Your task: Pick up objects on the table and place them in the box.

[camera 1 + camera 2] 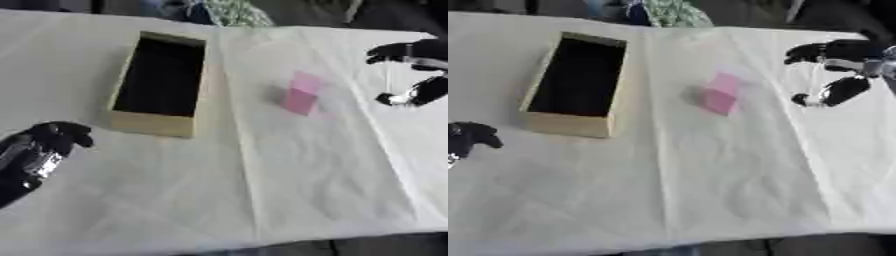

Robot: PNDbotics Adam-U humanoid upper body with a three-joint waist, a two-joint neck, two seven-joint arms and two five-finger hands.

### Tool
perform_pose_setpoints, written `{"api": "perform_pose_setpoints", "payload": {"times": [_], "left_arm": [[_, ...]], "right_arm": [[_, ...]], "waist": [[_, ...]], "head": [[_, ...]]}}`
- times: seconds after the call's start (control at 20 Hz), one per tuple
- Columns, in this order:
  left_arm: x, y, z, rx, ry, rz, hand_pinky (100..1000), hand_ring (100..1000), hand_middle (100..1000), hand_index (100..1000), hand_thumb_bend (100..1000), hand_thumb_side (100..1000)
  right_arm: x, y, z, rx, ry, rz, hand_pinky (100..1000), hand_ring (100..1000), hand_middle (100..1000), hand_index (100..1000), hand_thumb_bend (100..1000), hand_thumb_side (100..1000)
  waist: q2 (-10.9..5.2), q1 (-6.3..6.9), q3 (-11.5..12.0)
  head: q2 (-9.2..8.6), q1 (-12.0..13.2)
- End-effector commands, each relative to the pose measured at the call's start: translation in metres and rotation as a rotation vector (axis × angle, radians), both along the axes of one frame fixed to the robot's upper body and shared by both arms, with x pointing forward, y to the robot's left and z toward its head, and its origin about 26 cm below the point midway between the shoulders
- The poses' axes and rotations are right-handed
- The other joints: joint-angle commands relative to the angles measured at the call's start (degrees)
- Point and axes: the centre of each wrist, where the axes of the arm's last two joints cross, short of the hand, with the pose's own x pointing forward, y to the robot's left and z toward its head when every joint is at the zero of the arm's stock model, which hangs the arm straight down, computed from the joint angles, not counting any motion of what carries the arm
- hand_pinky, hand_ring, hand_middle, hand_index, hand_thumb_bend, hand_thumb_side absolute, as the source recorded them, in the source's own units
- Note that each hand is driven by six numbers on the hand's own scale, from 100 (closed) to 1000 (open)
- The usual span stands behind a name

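The right hand hovers spread open beside the pink object; the left hand, fingers curled, is partly cut off

I can read no text, label, brand, number or sign anywhere before me. The pink object shows only plain pink faces, the tan box has bare walls with no printing I can make out, and the white tablecloth carries no markings. My own hands bear no lettering that I can see.
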Motion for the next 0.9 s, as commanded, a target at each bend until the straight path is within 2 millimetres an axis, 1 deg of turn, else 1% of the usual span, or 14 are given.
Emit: {"api": "perform_pose_setpoints", "payload": {"times": [0.05, 0.1, 0.15, 0.2, 0.4, 0.45, 0.55, 0.7, 0.9], "left_arm": [[0.0, 0.003, 0.007, 0.015, -0.024, -0.001, 880, 710, 631, 782, 100, 734], [0.0, 0.003, 0.007, 0.015, -0.024, -0.001, 880, 710, 631, 782, 100, 734], [0.0, 0.002, 0.007, 0.014, -0.025, -0.002, 880, 710, 631, 782, 100, 733], [0.0, 0.002, 0.007, 0.014, -0.025, -0.002, 880, 711, 632, 782, 100, 734], [0.0, 0.002, 0.007, 0.014, -0.025, -0.003, 880, 711, 632, 782, 100, 733], [0.0, 0.002, 0.007, 0.014, -0.025, -0.003, 880, 711, 632, 782, 100, 733], [0.0, 0.002, 0.007, 0.015, -0.025, -0.004, 880, 712, 633, 782, 100, 734], [0.0, 0.002, 0.007, 0.017, -0.023, -0.007, 880, 712, 633, 783, 100, 734], [0.0, 0.002, 0.006, 0.019, -0.02, -0.013, 880, 712, 634, 783, 100, 734]], "right_arm": [[-0.007, -0.02, 0.017, 0.044, -0.029, -0.05, 848, 930, 965, 1000, 178, 732], [-0.008, -0.022, 0.016, 0.069, -0.029, -0.056, 848, 930, 965, 1000, 178, 732], [-0.008, -0.024, 0.015, 0.097, -0.028, -0.062, 844, 922, 947, 1000, 118, 756], [-0.008, -0.026, 0.013, 0.129, -0.026, -0.067, 842, 917, 934, 1000, 100, 767], [-0.007, -0.03, 0.009, 0.266, -0.019, -0.092, 838, 910, 911, 1000, 100, 795], [-0.007, -0.03, 0.009, 0.291, -0.015, -0.094, 838, 907, 904, 1000, 100, 817], [-0.006, -0.029, 0.01, 0.332, -0.001, -0.094, 837, 905, 897, 1000, 100, 830], [-0.002, -0.023, 0.014, 0.37, 0.019, -0.073, 837, 905, 892, 1000, 100, 838], [0.006, -0.012, 0.022, 0.368, 0.047, -0.024, 839, 908, 899, 1000, 100, 846]], "waist": [[-0.73, 0.24, -0.1], [-0.73, 0.26, -0.1], [-0.73, 0.3, -0.1], [-0.74, 0.33, 0.0], [-0.78, 0.41, 0.0], [-0.79, 0.43, 0.0], [-0.82, 0.43, 0.0], [-0.94, 0.39, 0.1], [-1.19, 0.28, 0.4]], "head": [[-0.16, 0.1], [-0.14, 0.1], [-0.12, 0.1], [-0.1, 0.1], [-0.02, -0.1], [-0.01, -0.1], [0.05, -0.2], [0.21, -0.4], [0.33, -0.7]]}}
